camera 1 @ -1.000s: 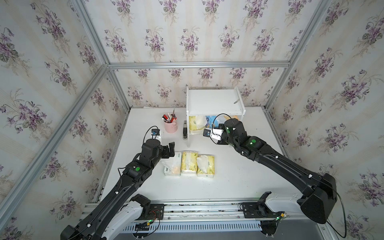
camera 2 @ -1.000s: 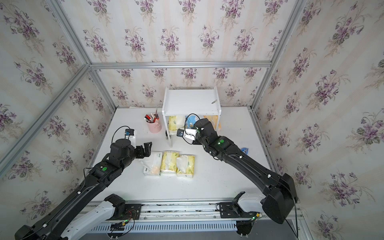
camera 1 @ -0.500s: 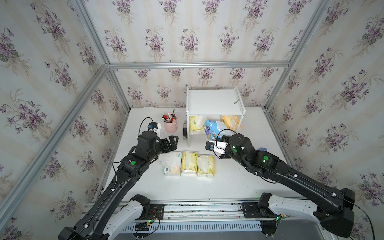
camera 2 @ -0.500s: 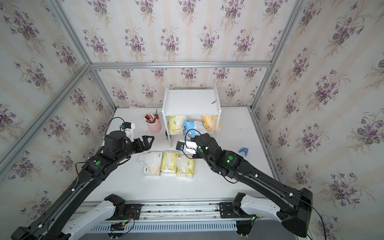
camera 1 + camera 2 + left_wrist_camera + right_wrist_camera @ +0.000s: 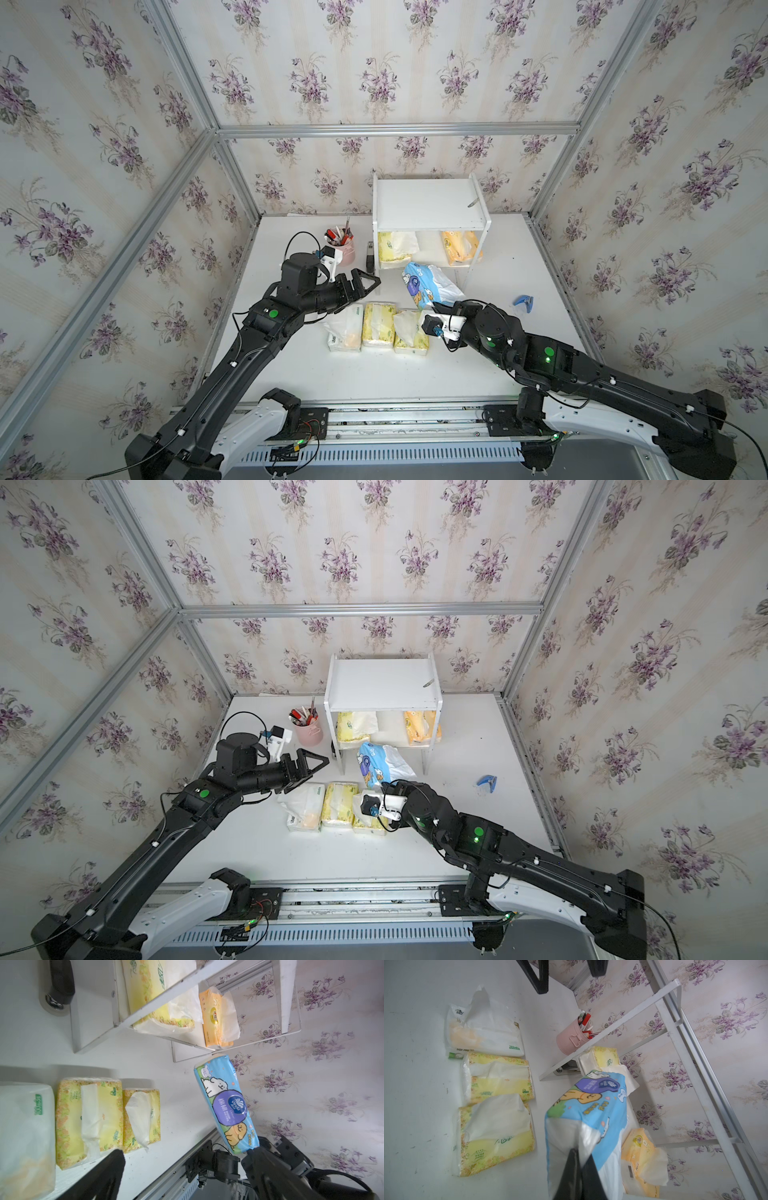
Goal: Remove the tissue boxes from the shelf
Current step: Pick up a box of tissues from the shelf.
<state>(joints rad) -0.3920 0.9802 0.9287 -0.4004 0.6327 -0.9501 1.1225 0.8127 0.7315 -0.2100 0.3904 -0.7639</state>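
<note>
The right end effector (image 5: 579, 1154) is clenched on the blue tissue pack (image 5: 423, 283), at the shelf's (image 5: 428, 203) 6 o'clock in a top view. The left end effector (image 5: 368, 282) is released. A yellow pack (image 5: 392, 250) and an orange pack (image 5: 457, 247) lie on the shelf's lower tier.

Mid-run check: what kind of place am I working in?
Probably a staged robot test cell, not a real room: floral wallpaper panels held in an aluminium frame, a white table with a metal rail along its front edge, a small shelf as prop.

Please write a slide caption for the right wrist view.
Right gripper shut on the blue tissue pack in front of the shelf, which holds a yellow pack and an orange pack.
</note>
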